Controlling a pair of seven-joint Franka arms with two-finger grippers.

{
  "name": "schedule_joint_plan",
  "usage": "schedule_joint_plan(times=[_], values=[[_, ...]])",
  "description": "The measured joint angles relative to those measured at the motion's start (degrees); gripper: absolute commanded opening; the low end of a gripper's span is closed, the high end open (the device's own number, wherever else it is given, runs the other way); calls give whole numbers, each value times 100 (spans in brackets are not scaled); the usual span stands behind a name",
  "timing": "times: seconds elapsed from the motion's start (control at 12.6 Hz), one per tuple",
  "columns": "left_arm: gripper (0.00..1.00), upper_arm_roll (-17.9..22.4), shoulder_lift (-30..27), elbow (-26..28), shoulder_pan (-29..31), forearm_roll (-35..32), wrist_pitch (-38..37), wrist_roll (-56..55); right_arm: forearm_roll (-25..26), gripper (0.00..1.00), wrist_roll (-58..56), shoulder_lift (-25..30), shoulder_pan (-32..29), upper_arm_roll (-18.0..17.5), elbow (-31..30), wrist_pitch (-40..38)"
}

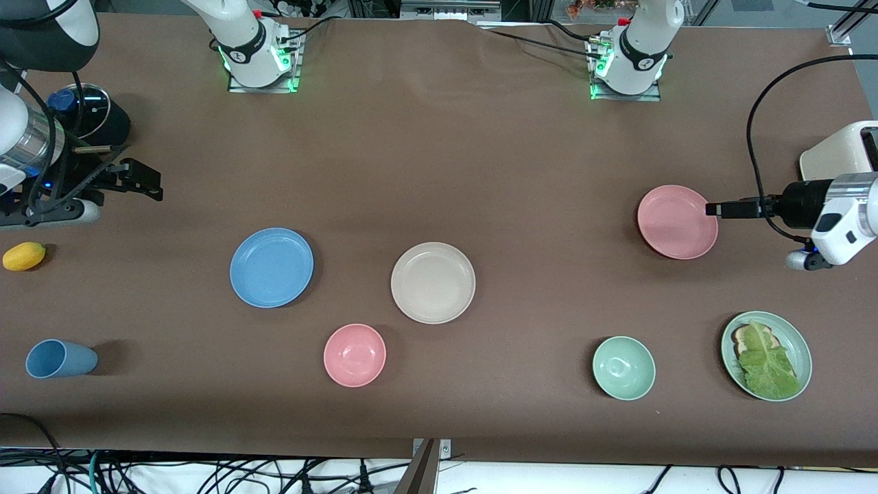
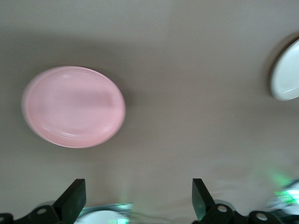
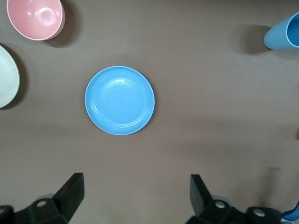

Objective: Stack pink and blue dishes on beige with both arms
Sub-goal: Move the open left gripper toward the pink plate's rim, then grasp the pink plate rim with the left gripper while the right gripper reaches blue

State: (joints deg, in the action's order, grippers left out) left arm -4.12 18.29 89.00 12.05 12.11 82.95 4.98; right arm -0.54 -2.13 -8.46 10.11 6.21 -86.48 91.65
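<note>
From the front, the round matte beige plate [image 1: 433,282] lies mid-surface as the stack's base. The round matte blue plate [image 1: 271,267] lies beside it toward the right arm's end, and the round matte pink plate [image 1: 677,221] toward the left arm's end, so each arm has its own plate.

In the left wrist view, the left hand [image 2: 139,202] hangs over the surface near the pink plate, fingers apart, empty.

In the right wrist view, the right hand [image 3: 137,198] hangs near the blue plate, fingers apart, empty.

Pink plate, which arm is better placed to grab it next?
Left. The left gripper, open, hangs well above the table, near the pink plate. The right gripper, also open, hangs toward the other table end, closer to the blue plate.
</note>
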Motion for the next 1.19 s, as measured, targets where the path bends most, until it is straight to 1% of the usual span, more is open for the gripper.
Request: schedule_joint_plan(times=[0.08,0.24,0.4,0.47,0.55,0.63,0.79,0.87,0.95,1.11,1.19], values=[[100,-47,9,2,-26,-273,159,411,0,100,0,0,0,1,0,22],[100,-34,53,38,11,-483,346,890,0,100,0,0,0,1,0,124],[100,-27,90,220,113,-769,715,1264,0,100,0,-1,0,1,0,212],[100,-20,90,395,197,-798,1001,1497,0,100,0,-4,0,1,0,278],[100,-15,74,651,320,-798,1351,1683,0,100,0,-7,3,-1,0,336],[100,-1,8,1025,450,-769,1781,1837,0,100,0,-11,4,-2,0,382],[100,180,-343,2079,571,-515,2732,2187,0,100,0,-49,5,-3,-1,411],[100,316,-536,2576,583,-318,3078,2410,0,100,0,-84,2,-3,-1,451],[100,450,-681,2934,578,-146,3304,2624,0,100,0,-117,-1,-2,-1,544],[100,737,-829,3409,545,91,3696,3077,0,100,0,-170,-11,4,-1,778],[100,833,-838,3557,541,181,3847,3269,0,100,0,-199,-13,5,-1,871]])
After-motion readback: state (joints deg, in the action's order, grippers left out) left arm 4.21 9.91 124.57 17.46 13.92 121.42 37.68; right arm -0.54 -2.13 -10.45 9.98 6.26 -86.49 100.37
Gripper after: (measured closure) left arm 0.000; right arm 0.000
